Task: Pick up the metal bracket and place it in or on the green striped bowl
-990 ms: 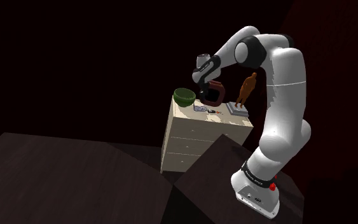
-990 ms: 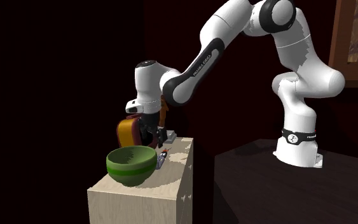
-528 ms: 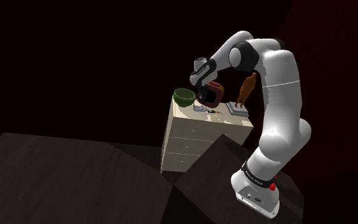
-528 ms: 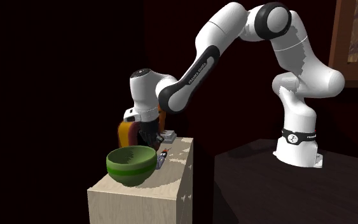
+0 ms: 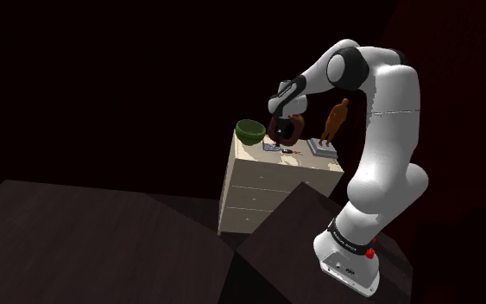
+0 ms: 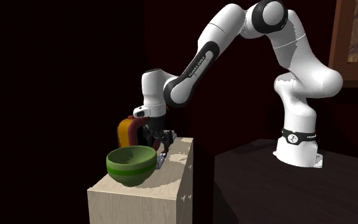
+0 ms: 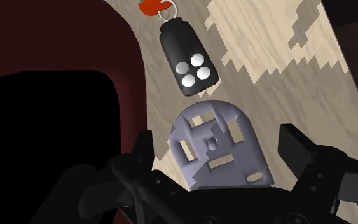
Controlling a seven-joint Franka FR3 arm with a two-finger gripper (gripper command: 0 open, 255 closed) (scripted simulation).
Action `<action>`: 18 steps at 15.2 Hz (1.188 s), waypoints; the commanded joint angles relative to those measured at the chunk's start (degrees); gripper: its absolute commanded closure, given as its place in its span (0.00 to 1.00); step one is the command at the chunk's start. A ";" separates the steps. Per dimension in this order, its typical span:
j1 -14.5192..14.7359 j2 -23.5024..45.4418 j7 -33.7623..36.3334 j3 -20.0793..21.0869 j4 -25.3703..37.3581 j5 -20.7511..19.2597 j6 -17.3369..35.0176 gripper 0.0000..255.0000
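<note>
step: grasp | gripper (image 7: 217, 143) wide, straddling bracket (image 7: 209, 159), not touching | lower squarely, centre, then close; avoid key fob (image 7: 188, 57)

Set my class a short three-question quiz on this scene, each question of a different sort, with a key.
1. True or false: the bracket already lies in the green bowl.
2. How do the jaws stand? A: shut on the bracket. B: open, the bracket between them. C: shut on nothing.
3. Fill in: the black key fob beside the bracket has ___ white buttons.
Key: 1 false; 2 B; 3 four.
</note>
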 commanded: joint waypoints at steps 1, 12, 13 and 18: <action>-1.43 0.41 -2.24 0.95 -0.92 1.29 1.93 0.00; -2.08 3.11 -2.45 1.33 -0.73 1.63 4.47 0.00; -2.08 3.11 -2.45 1.33 -0.73 1.63 4.47 0.00; -2.10 3.14 -2.48 1.33 -0.72 1.63 4.49 1.00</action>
